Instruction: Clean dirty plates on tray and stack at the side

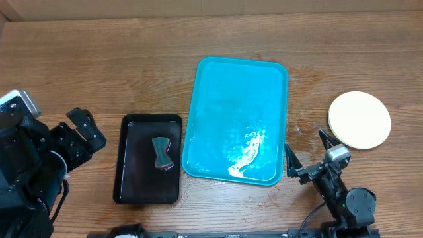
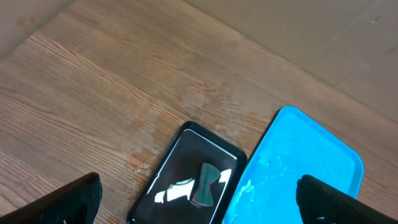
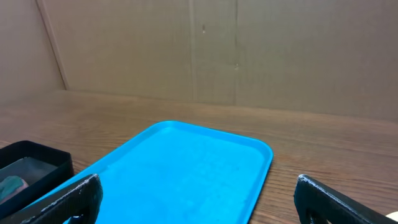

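Note:
The blue tray (image 1: 236, 86) lies mid-table with nothing on it; its surface looks wet and glossy. It also shows in the left wrist view (image 2: 298, 162) and the right wrist view (image 3: 186, 171). The pale yellow-green plates (image 1: 359, 119) sit as one round stack on the table right of the tray; no smears show on top. My left gripper (image 1: 84, 132) is open and empty at the left, near the black tray. My right gripper (image 1: 307, 155) is open and empty at the front right, between the blue tray and the plates.
A smaller black tray (image 1: 149, 158) lies left of the blue tray and holds a dark green bow-shaped sponge (image 1: 161, 153), also in the left wrist view (image 2: 206, 182). A cardboard wall stands behind the table (image 3: 211, 50).

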Motion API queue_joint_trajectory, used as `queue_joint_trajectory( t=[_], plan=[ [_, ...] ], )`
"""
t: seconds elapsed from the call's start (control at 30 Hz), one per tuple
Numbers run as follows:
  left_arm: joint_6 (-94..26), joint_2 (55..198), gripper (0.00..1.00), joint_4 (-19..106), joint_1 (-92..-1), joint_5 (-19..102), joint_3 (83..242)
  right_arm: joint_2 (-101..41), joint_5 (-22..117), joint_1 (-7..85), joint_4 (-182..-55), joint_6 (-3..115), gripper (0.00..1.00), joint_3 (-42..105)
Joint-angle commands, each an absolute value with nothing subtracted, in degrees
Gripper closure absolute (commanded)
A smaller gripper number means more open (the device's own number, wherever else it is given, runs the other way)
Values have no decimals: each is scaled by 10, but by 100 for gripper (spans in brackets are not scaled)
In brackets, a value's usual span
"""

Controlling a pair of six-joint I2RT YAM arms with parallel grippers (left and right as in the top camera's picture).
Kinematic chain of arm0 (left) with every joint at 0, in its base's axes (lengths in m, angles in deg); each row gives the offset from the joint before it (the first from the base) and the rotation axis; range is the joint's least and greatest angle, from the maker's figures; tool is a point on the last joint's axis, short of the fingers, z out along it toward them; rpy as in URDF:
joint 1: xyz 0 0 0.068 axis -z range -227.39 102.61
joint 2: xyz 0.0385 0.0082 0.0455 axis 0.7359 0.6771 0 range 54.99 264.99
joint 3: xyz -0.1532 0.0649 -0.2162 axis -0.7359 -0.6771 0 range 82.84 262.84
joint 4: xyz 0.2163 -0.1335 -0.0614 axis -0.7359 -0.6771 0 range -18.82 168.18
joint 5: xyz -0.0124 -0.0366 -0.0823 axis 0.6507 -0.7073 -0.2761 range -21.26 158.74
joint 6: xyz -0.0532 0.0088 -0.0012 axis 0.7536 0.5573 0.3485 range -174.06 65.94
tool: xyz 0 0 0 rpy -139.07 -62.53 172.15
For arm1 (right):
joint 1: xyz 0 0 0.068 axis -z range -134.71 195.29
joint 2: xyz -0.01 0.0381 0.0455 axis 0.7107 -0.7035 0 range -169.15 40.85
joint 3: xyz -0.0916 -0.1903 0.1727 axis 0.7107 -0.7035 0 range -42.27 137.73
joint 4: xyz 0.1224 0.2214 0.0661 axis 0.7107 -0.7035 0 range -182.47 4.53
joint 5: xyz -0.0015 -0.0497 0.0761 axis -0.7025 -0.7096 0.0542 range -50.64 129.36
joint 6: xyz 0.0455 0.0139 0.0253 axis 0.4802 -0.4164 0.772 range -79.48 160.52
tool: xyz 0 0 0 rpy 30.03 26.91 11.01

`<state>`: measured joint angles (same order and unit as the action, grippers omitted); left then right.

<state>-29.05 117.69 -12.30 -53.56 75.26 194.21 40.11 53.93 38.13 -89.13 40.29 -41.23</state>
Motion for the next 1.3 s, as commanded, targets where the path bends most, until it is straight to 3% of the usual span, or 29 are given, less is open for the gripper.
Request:
queue_joint_trajectory(
  t=[0.0,0.57,0.73,1.0,1.27],
  plan=[
    [-301,1176,0,-120,-541,762,1945,406,540,383,-888,405,0,-418],
    [-290,1155,0,-93,-518,781,1933,406,540,383,-888,405,0,-418],
    [-288,1084,0,53,-506,752,1804,406,540,383,-888,405,0,-418],
    [-391,898,0,402,-498,628,1423,406,540,383,-888,405,0,-418],
    [-403,705,0,619,-483,585,1117,406,540,383,-888,405,0,-418]
  ],
)
